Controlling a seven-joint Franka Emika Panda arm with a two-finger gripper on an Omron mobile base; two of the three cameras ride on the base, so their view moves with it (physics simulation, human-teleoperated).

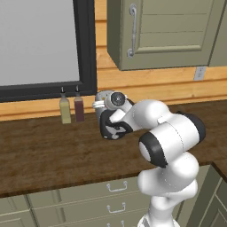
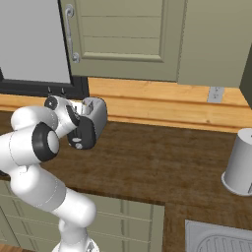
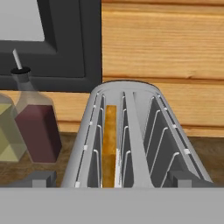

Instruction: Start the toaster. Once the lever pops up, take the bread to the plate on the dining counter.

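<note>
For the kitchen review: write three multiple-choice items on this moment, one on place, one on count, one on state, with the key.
1. Where is the bread?
A. In the toaster's left slot
B. On the counter
C. Between the jaws

2. How many bottles stand beside the toaster?
A. One
B. Two
C. Four

3. How do the jaws stand?
A. Shut on the bread
B. Shut, empty
C. Open, empty

Key: 1 A, the orange-brown crust shows in the left slot in the hand view. 2 B, a yellowish bottle and a dark red bottle. 3 C, the fingertips flank the toaster, wide apart.
</note>
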